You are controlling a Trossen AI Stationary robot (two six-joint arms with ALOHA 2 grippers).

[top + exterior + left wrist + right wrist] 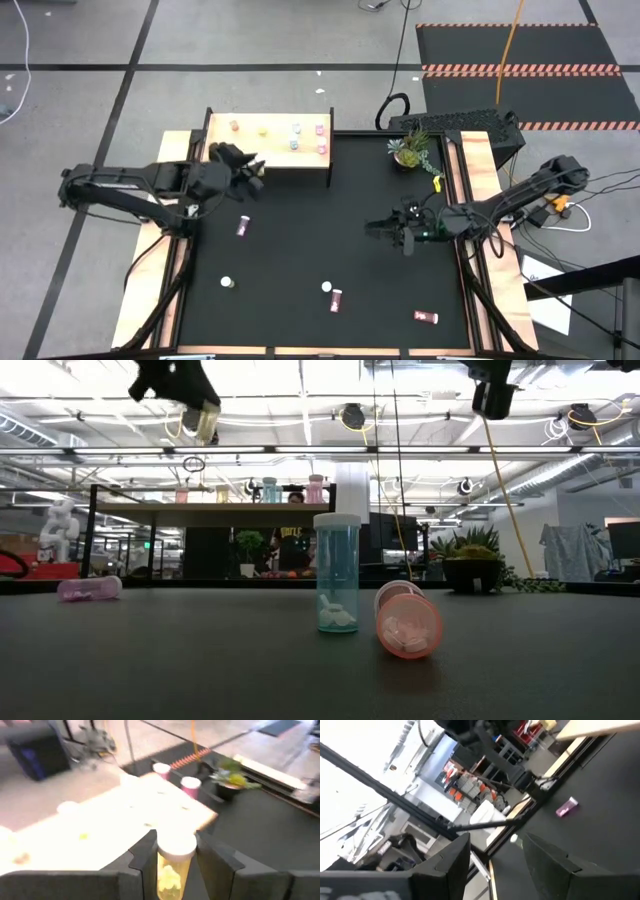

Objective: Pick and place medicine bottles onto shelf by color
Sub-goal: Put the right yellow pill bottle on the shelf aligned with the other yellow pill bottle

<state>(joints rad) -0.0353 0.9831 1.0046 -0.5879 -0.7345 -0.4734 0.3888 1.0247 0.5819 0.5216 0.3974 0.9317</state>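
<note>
Near edge of table [300, 230]: teal bottle [336, 572] upright, pink bottle [407, 621] on its side beside it. Right gripper [385, 228] mid-table, fingers spread, empty. Left gripper [250, 172] pinches yellow bottle [172, 864] just before shelf [270, 155], which carries several bottles.

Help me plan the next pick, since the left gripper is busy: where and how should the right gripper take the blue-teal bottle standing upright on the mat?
Probably from above, fingers closing on opposite sides of the blue-teal bottle around its white cap or upper body. It stands upright, so the round sides are free. A pink bottle lies close beside it, so close across the other sides. The right gripper is open.
</note>
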